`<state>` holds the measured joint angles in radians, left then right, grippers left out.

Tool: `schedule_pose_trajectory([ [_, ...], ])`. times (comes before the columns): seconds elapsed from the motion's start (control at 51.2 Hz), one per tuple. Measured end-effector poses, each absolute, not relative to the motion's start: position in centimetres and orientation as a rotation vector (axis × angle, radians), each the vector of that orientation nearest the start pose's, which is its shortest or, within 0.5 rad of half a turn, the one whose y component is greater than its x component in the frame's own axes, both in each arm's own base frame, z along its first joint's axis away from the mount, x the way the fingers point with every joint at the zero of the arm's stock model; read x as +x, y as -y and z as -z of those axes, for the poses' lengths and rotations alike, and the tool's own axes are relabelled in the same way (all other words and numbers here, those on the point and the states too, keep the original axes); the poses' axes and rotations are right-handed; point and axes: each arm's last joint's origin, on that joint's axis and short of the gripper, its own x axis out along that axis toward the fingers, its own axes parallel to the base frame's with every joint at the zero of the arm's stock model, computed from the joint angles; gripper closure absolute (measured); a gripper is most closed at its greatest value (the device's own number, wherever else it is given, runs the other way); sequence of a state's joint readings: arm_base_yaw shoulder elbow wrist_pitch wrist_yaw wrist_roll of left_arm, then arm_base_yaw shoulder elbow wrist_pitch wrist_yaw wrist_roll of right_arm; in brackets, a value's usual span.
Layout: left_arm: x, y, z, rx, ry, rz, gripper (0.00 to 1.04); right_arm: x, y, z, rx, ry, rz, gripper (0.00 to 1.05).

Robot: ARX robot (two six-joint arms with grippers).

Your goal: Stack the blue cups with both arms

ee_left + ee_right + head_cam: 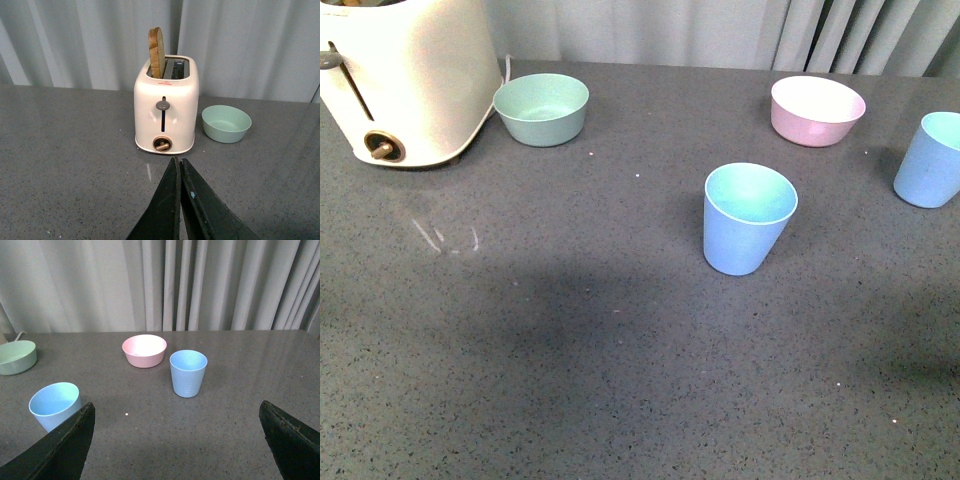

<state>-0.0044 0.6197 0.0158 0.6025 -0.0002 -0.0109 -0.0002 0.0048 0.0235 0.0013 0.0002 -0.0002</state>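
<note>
The left gripper (pixel 179 161) is closed, its two black fingers (pixel 165 210) pressed nearly together with only a thin slit between them and nothing held. Straight ahead of it on the table stands a cream two-slot toaster (pixel 165 105) with a slice of bread (pixel 156 52) upright in one slot. A mint-green bowl (pixel 226 123) sits just beside the toaster.

The right gripper (pixel 176 407) is spread wide and empty. The nearer blue cup (pixel 54 405) stands close by one finger (pixel 65 445), which hides its lower part. The farther blue cup (pixel 188 372) is ahead of the gripper, in line with the gap between the fingers. A pink bowl (pixel 144 350) sits just beyond the farther cup, and the two are apart.

Both cups stand upright, long axis vertical, mouths up and narrower bases on the table. In the front view they are well apart: the nearer one (pixel 748 220) is about mid-table and the farther one (pixel 930 160) is at the robot's right edge.

The surface is a dark grey speckled countertop (pixel 570 380). A pale grey pleated curtain (pixel 200 285) hangs behind it.
</note>
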Motion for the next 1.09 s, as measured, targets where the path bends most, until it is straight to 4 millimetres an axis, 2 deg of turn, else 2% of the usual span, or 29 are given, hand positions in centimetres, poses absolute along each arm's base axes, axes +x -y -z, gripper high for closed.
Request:
schedule_pose_trajectory([
  [0.508, 11.8, 0.1, -17.2, -0.011, 0.017, 0.004, 1.03, 9.6, 0.0, -17.1, 0.0, 0.02, 0.0, 0.09],
  [0.938, 10.8, 0.0, -17.1, -0.011, 0.015, 0.004, 1.03, 9.6, 0.0, -17.1, 0.0, 0.02, 0.0, 0.09],
  [1.094, 9.9, 0.0, -16.7, -0.011, -0.007, 0.004, 1.03, 9.6, 0.0, -17.1, 0.0, 0.02, 0.001, 0.09],
])
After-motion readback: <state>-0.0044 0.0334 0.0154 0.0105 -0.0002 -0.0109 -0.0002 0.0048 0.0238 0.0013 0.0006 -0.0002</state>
